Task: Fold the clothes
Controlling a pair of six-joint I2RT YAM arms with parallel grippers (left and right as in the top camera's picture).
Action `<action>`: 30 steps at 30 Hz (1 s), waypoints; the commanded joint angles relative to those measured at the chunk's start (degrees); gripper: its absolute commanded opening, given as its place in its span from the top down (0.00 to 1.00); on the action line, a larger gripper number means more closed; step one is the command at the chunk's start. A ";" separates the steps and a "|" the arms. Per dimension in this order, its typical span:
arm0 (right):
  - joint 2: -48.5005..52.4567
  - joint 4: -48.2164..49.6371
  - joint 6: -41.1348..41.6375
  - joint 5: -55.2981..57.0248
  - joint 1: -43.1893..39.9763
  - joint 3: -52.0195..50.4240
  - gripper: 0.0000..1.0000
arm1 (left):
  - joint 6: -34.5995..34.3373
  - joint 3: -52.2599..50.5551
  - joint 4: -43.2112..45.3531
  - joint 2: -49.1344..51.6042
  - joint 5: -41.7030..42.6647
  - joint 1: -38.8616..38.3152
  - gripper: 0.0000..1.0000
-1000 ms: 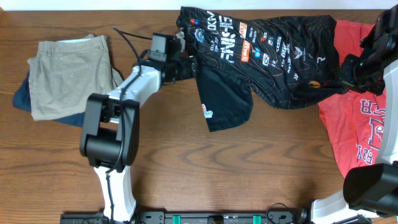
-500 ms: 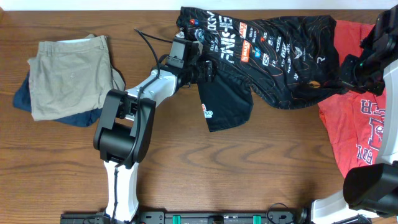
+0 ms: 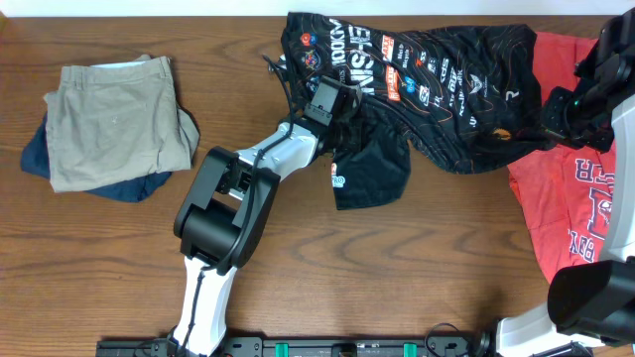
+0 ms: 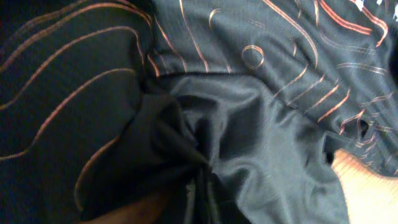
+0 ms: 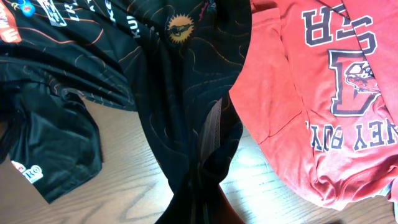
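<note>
The black jersey (image 3: 437, 89) with white lettering and colourful logos lies crumpled across the back of the table, one flap hanging toward the front (image 3: 367, 178). My left gripper (image 3: 339, 107) sits on the jersey's left part and is shut on a pinch of its fabric. In the left wrist view the black cloth (image 4: 236, 124) bunches into the jaws at the bottom centre and hides the fingers. My right gripper (image 3: 549, 121) is shut on the jersey's right edge. In the right wrist view the jersey (image 5: 180, 87) narrows into the jaws at the bottom.
Khaki shorts (image 3: 109, 119) lie folded over a navy garment (image 3: 40, 159) at the left. A red T-shirt with white-edged navy print (image 3: 575, 208) (image 5: 323, 93) lies at the right edge, partly under the jersey. Bare wooden table (image 3: 397, 278) fills the front.
My left arm swung right, from beside the jersey's left edge onto the cloth, and its gripper closed on the fabric, which bunched up. The right arm has not moved.
</note>
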 commanded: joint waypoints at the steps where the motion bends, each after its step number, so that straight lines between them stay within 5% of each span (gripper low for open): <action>1: 0.46 -0.09 -0.79 0.72 -0.87 -0.02 0.99 | -0.11 -1.05 -3.43 2.12 -1.60 1.51 0.94; 16: 0.46 -2.03 -0.74 0.72 -0.87 -0.98 0.99 | 3.69 -1.05 -39.52 -14.95 -5.68 19.74 0.94; 30: -0.02 -2.58 -0.52 0.72 -0.87 -18.47 0.99 | 10.29 -1.05 -67.12 -32.65 -5.68 29.66 0.94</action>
